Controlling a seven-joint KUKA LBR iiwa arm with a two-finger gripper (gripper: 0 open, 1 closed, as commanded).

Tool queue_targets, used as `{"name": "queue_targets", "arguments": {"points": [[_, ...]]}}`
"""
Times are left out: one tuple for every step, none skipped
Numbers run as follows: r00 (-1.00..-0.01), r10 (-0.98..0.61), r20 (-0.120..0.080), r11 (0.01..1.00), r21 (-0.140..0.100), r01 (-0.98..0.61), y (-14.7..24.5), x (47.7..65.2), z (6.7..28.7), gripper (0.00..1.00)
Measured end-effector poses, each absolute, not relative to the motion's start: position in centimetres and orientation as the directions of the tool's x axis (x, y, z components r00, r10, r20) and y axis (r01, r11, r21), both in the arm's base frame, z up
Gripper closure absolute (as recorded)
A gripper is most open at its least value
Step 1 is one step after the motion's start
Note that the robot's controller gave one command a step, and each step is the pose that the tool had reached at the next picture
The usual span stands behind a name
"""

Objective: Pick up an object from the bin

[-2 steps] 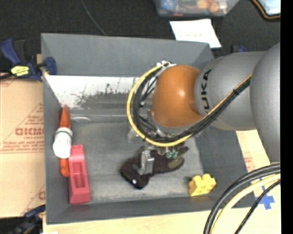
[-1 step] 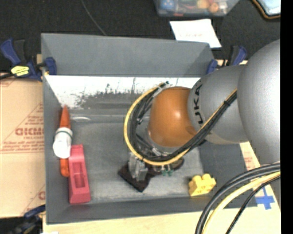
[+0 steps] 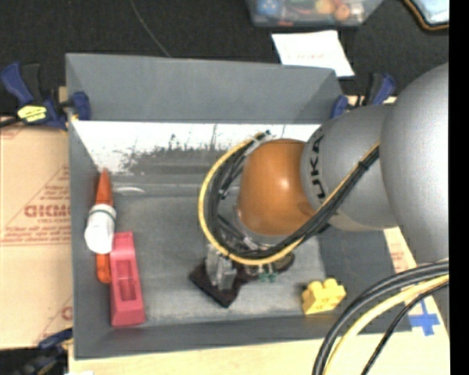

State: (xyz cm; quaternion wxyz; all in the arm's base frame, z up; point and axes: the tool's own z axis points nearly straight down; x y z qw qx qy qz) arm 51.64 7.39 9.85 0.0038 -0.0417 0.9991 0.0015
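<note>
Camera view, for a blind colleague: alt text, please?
The gripper is low over a small black object in the grey bin. A yellow block lies nearby; a pink block and orange-and-white tube line the left wall.

Open floor (mid-bin) between pink block and black piece

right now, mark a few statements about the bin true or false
The pink block lies near the left wall of the bin. True.
The yellow block sits in the far left corner. False: it lies at the near right.
The gripper is over a dark flat thing at the near middle. True.
The orange pen lies right of the pink block. False: it lies on the block's left, close beside it.
</note>
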Motion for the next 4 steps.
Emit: {"name": "queue_targets", "arguments": {"points": [[-0.997, -0.071, -0.01, 0.997, 0.002, -0.072, 2.4, 50.9, 8.2, 1.0], [-0.996, -0.093, -0.015, 0.996, 0.005, -0.093, 6.2, 50.2, 7.2, 1.0], [-0.996, -0.092, -0.015, 0.996, 0.005, -0.092, 6.2, 50.2, 7.2, 1.0], [-0.935, -0.355, -0.021, 0.935, -0.001, -0.355, 5.4, 50.1, 14.3, 0.0]]}}
